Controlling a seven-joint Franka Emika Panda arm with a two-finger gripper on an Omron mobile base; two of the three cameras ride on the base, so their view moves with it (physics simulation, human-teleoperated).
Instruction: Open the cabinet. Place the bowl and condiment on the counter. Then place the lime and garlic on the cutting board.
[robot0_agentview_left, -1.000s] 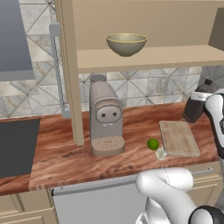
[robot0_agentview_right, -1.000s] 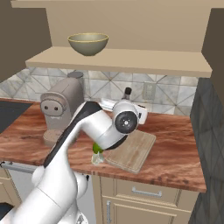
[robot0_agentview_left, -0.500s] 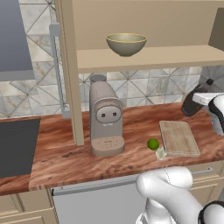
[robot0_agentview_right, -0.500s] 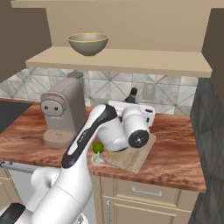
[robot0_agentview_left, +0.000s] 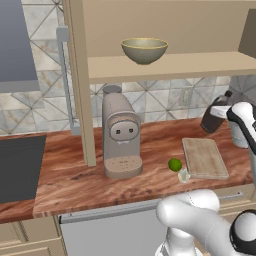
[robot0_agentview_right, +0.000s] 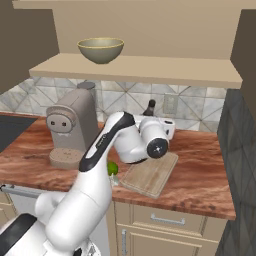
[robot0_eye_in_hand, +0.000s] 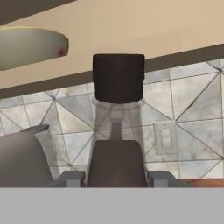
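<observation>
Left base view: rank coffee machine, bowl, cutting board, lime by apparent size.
1. coffee machine
2./3. bowl and cutting board: about alike; the board lies flat and foreshortened, so no firm ranking
4. lime
</observation>
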